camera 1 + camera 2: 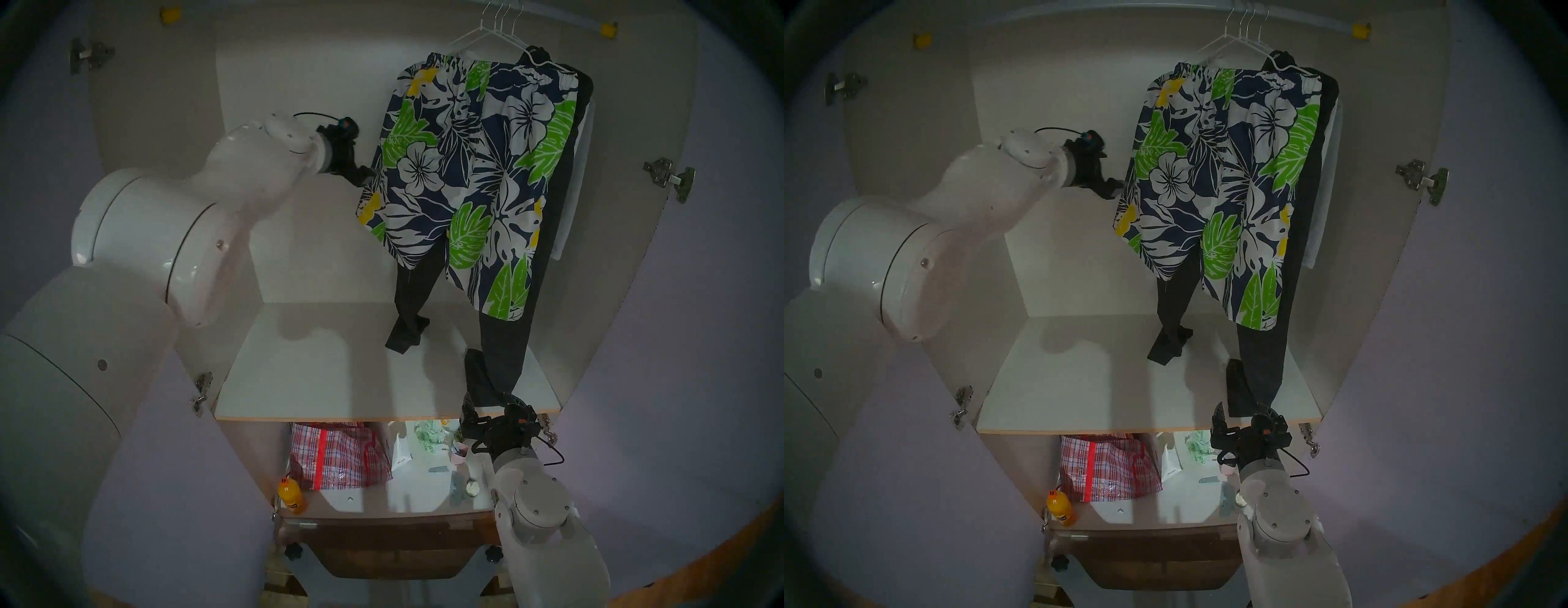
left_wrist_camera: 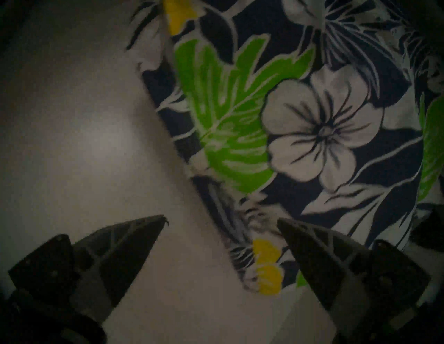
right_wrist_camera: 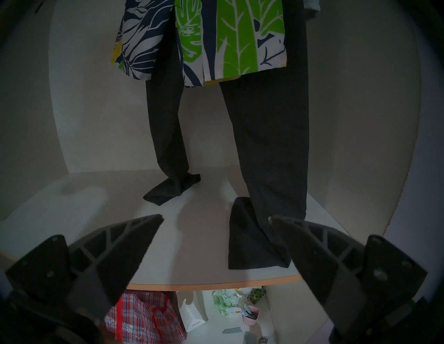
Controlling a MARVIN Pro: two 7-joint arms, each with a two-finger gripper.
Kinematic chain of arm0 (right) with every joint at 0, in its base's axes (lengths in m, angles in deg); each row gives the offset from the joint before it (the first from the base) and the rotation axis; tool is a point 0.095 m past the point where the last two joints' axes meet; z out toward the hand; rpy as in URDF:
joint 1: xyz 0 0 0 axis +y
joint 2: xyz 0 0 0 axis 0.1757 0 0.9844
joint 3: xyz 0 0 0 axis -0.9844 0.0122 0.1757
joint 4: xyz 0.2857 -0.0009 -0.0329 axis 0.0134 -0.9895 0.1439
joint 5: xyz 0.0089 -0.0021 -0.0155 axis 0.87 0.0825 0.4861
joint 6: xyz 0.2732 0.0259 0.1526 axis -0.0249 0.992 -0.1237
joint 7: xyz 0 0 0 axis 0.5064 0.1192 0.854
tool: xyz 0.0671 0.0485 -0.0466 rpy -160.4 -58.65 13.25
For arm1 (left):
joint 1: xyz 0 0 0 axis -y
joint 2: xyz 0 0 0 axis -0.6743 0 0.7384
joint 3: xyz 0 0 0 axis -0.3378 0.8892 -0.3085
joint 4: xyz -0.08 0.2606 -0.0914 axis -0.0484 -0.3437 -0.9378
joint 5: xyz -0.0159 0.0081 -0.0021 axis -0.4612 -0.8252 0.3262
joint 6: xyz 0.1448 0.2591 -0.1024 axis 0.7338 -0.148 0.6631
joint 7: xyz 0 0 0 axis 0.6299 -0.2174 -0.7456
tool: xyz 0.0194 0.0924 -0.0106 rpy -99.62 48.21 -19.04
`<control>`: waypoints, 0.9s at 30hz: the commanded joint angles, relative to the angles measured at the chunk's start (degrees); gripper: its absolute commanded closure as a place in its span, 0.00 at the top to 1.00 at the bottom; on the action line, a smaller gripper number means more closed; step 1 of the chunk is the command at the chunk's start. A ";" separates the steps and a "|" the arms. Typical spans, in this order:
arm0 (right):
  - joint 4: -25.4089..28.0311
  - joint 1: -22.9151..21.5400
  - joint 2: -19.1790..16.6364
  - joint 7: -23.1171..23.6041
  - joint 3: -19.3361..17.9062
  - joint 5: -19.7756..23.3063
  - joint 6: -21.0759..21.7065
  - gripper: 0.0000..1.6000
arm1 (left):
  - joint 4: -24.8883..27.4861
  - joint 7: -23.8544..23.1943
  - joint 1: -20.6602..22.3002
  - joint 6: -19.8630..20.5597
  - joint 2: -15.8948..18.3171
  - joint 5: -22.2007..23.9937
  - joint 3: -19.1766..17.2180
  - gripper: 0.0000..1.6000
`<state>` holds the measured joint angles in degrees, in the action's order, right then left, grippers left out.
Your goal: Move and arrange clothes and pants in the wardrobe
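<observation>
In the upper right of the head view, the floral shorts (image 1: 471, 170) hung soft and creased on a thin white wire hanger (image 1: 483, 32), in front of the long black trousers (image 1: 505, 339), whose limp cuffs folded onto the smooth white shelf (image 1: 322, 373). The left gripper (image 2: 221, 219) gaped empty at the shorts' left edge. At lower right, the right gripper (image 3: 216, 217) stood wide open, holding nothing.

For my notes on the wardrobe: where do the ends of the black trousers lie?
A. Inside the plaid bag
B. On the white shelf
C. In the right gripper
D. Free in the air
B: both cuffs of the black trousers lie folded on the shelf.
</observation>
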<state>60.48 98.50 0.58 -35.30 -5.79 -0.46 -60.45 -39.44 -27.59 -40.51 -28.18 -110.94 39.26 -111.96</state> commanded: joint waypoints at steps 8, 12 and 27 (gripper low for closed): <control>2.92 0.51 -0.16 0.18 0.09 0.03 -0.40 1.00 | 0.02 -0.43 0.03 -3.47 3.47 11.52 -10.12 1.00; 2.82 1.18 -1.69 2.05 1.48 -0.64 5.97 1.00 | 0.09 -0.29 -0.36 -3.38 3.90 12.77 -10.78 1.00; 6.99 -15.07 0.14 4.17 10.33 4.54 31.96 1.00 | 0.13 0.44 -0.65 -3.26 4.27 12.66 -10.94 1.00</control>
<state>65.88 88.82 -0.53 -31.73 3.69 1.68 -32.19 -40.64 -27.85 -43.17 -30.83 -106.82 51.73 -122.65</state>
